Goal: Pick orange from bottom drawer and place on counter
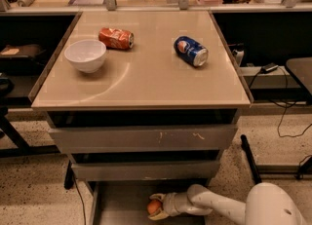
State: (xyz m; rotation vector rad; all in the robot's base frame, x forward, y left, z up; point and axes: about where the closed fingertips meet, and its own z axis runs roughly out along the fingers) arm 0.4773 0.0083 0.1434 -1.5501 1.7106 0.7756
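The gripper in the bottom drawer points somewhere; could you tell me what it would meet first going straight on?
The gripper points left inside the bottom drawer with the orange right at its tip, so it would likely meet the orange first; contact is unclear.
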